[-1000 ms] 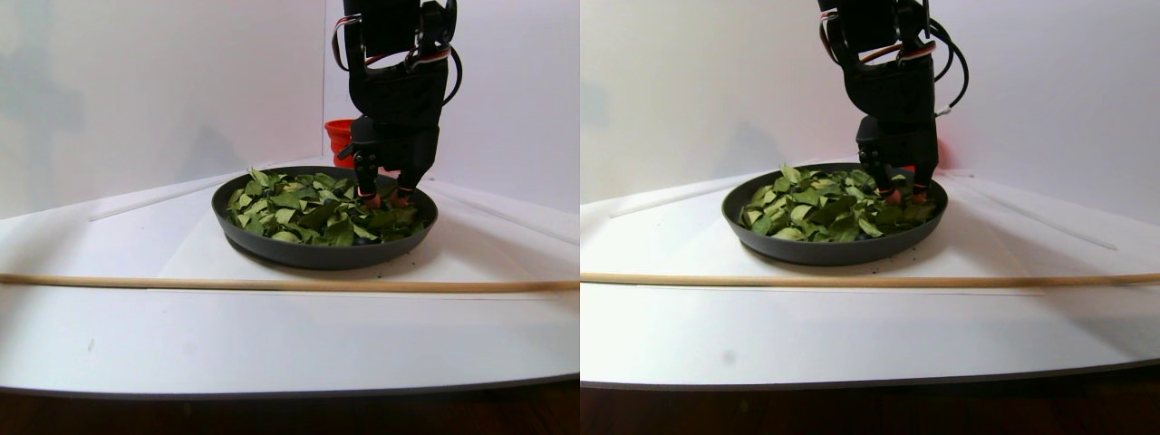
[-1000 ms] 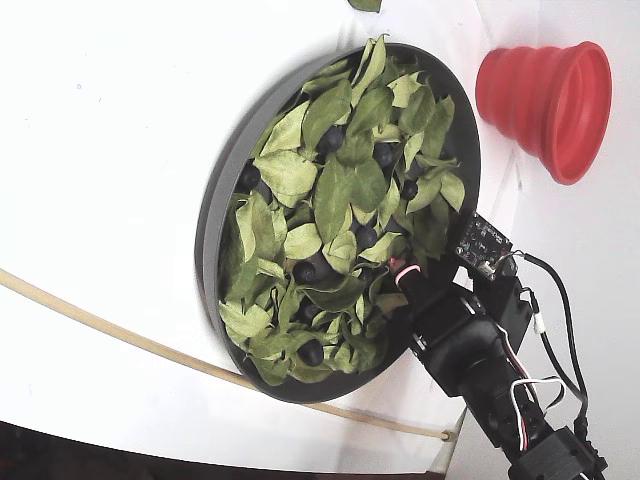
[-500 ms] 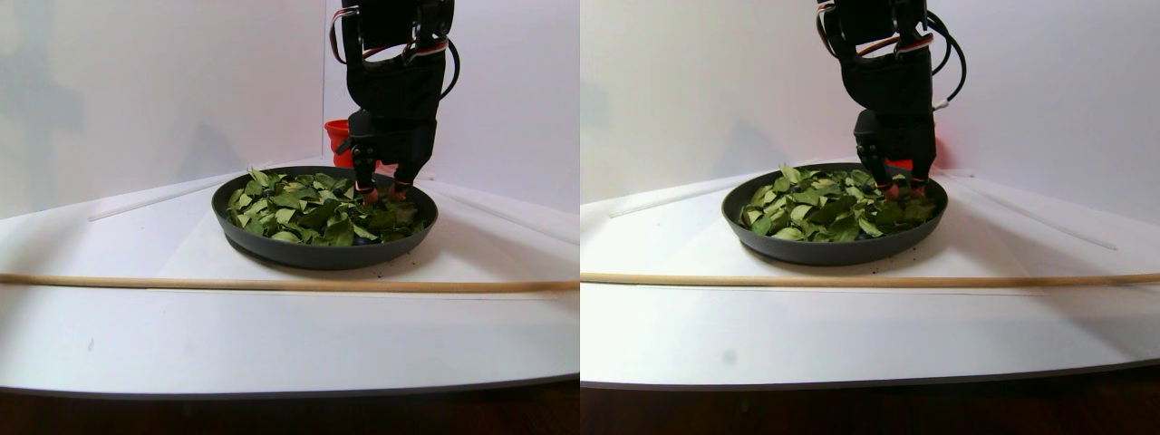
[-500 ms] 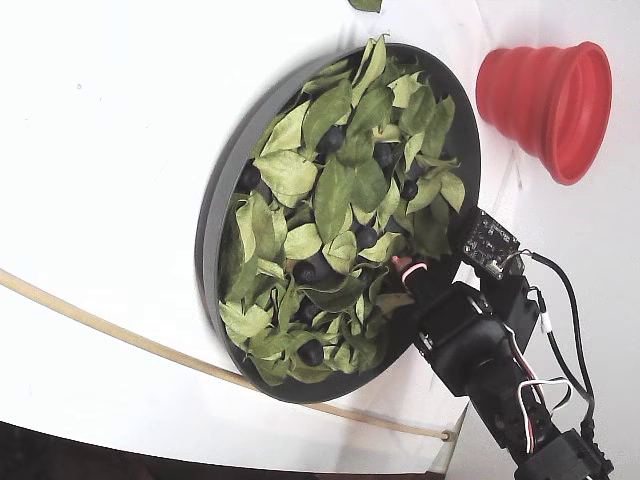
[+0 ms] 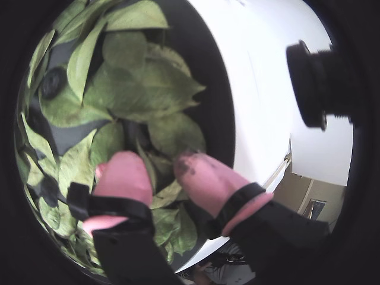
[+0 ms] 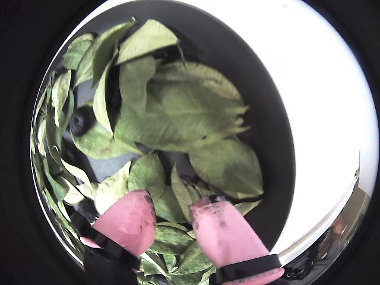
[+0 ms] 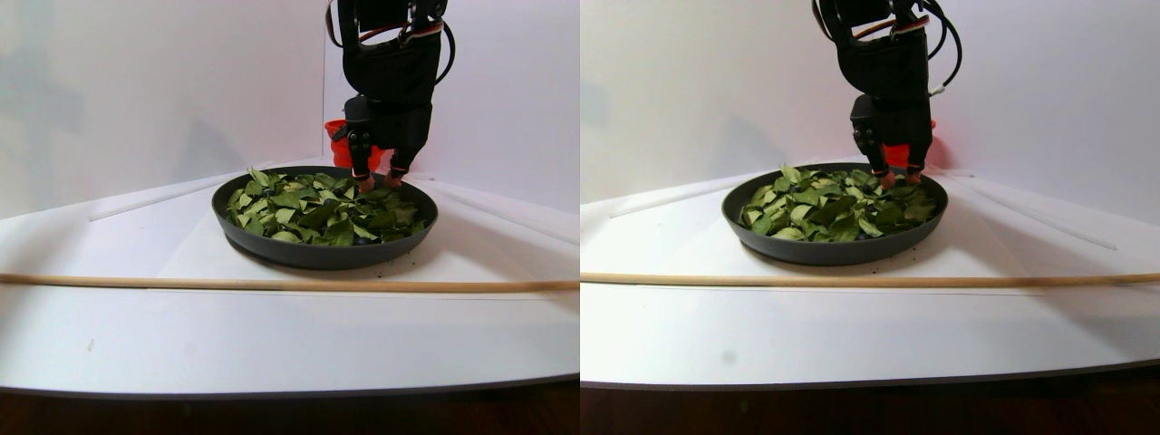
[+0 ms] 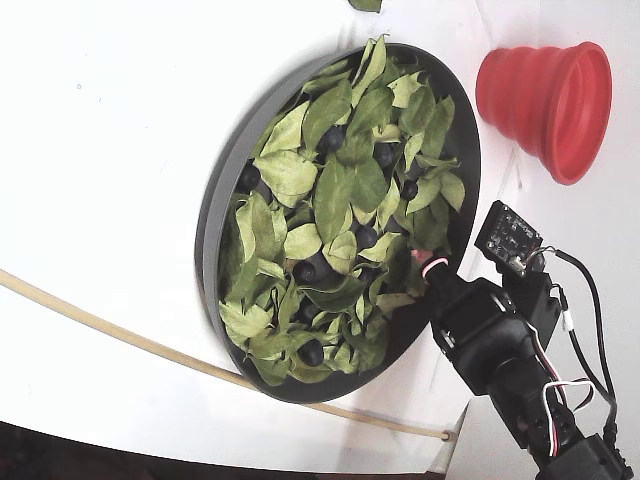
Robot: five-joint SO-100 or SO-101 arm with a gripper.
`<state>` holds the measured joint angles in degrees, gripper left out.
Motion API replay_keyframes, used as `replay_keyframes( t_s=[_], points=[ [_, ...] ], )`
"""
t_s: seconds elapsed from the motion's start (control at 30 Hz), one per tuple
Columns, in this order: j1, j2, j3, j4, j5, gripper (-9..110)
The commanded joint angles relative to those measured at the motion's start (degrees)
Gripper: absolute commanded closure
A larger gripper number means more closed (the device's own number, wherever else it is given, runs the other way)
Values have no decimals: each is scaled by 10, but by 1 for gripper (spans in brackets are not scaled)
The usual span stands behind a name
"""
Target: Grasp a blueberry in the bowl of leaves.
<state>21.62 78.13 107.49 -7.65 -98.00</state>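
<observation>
The pincer hangs low over the bowl, its pink tips apart and empty, pressing among leaves, probably to uncover a blueberry.

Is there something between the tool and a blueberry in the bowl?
Yes. The open tool rests on leaves, with no berry between its fingers. The nearest exposed blueberry lies apart, half tucked under a leaf, in the bowl.
</observation>
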Motion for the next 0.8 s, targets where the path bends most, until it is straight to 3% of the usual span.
replay_keyframes(
  t_s=[0.0, 0.77],
  points=[
    [-2, 73, -3, 6, -7, 91],
    [-18, 134, 18, 48, 4, 91]
  ],
)
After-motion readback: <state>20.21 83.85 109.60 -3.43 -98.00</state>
